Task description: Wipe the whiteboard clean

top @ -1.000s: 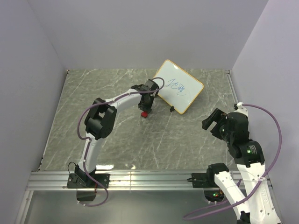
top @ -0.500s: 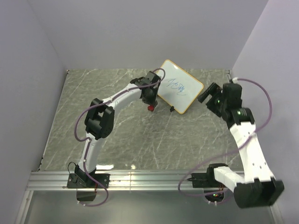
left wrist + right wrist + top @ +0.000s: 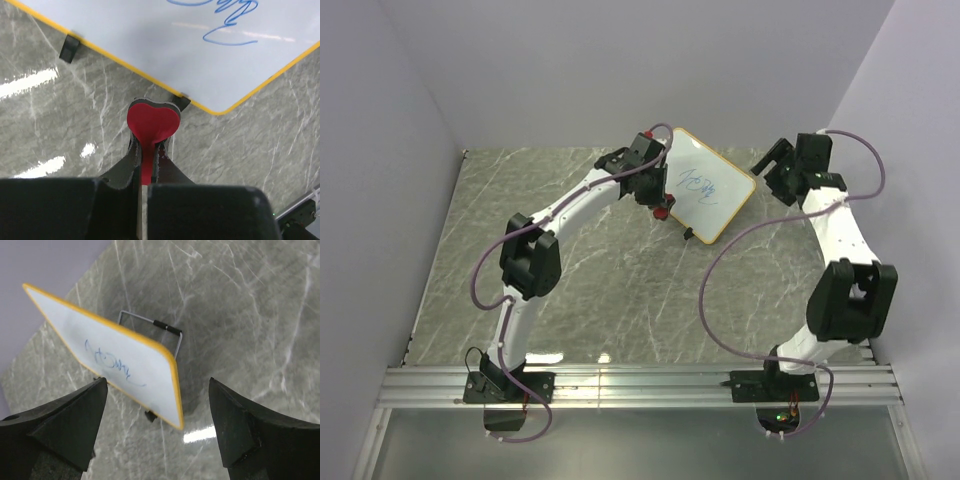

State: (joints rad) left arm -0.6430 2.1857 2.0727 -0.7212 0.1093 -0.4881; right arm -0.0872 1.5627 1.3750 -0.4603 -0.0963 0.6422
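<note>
hovering at the board's lower edge, the left gripper has its fingers pressed tight on a red eraser. from the left wrist view the eraser's red face looks heart-shaped and points at the whiteboard. it sits just beside the yellow frame, close to one of the small black feet; whether it touches the frame, i cannot tell.

the whiteboard stands around the middle of the grey marble counter, near the back wall. it is tilted back, turned cornerwise to the arms, and propped from behind on a wire stand. blue handwriting runs across the middle of the white face, not wiped, and the eraser is below it, off the writing.

over on the other side, the right gripper is spread wide with nothing between its fingers. it hangs in the air off the board's right corner, apart from the frame. its wrist camera looks down on the board's face, the writing and the stand behind.
</note>
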